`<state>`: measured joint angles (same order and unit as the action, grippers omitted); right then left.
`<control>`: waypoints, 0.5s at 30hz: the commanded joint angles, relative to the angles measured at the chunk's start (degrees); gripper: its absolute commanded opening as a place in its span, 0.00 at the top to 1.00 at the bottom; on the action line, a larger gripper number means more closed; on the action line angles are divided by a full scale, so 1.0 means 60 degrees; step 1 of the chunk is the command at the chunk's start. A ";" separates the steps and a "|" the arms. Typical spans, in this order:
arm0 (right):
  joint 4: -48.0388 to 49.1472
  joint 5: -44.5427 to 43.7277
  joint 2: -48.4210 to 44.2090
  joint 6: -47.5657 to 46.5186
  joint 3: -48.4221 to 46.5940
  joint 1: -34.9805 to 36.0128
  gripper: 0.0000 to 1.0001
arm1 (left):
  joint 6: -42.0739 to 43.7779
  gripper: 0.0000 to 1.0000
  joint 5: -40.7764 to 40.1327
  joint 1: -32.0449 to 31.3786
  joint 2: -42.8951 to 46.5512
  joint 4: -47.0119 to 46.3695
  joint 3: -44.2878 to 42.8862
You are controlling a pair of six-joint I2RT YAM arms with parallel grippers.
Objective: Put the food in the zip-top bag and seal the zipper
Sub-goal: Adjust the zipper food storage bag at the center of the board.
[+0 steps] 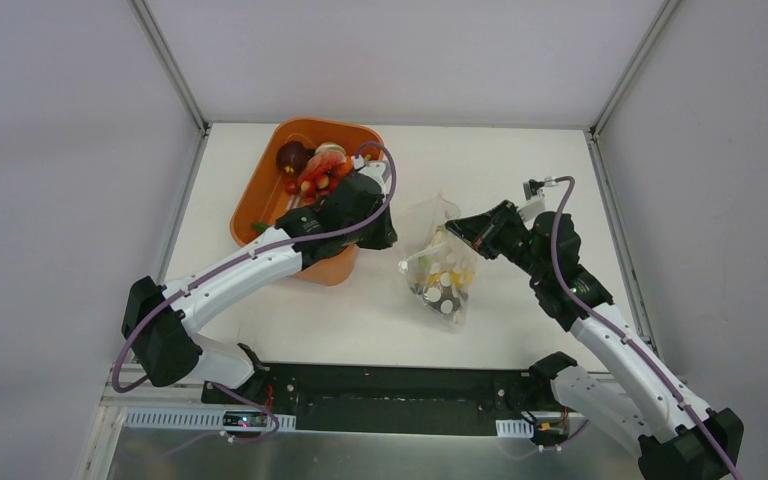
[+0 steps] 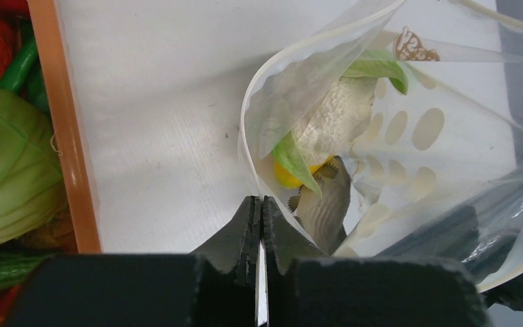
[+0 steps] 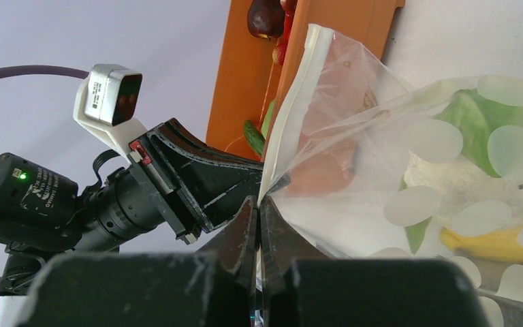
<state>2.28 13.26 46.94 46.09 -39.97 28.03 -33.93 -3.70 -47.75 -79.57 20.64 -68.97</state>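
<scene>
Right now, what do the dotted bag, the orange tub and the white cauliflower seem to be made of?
The zip-top bag: thin clear plastic film, glossy; it creases and the contents show through. The orange tub: rigid plastic, smooth, slightly shiny; flat straight walls. The cauliflower: probably moulded plastic or rubber, matt; its bumpy surface shows no glare.

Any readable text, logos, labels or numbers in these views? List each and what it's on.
Nothing can be read.
brown curly mark printed on the zip-top bag: a logo, letters illegible.
White print on the left arm's black wrist housing, beside a green light: too small to read.
Grey sticker on the side of that arm's wrist camera: blurred.
</scene>
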 commanded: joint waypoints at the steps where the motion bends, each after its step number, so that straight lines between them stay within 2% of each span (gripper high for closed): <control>1: 0.0615 -0.0081 -0.0217 -0.0134 -0.0378 -0.0037 1.00 | -0.0019 1.00 0.0411 0.0081 0.0249 -0.0706 -0.0100; 7: 0.0576 -0.0172 -0.0247 -0.0233 -0.0347 -0.0033 1.00 | 0.0442 1.00 0.0252 0.0087 0.0642 -0.0515 -0.0521; 11: -0.0253 -0.0292 -0.0811 -0.0913 -0.1185 0.0031 1.00 | 0.1157 1.00 0.0284 -0.0053 0.0952 0.0597 -0.1946; 15: -0.0001 -0.2028 -0.1890 -0.1322 -0.0965 0.0043 1.00 | 0.1323 1.00 0.0351 -0.0265 0.1344 -0.0010 -0.1778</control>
<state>-1.52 10.31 42.57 42.22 -42.30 28.05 -29.17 -2.96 -48.36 -76.44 23.14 -77.67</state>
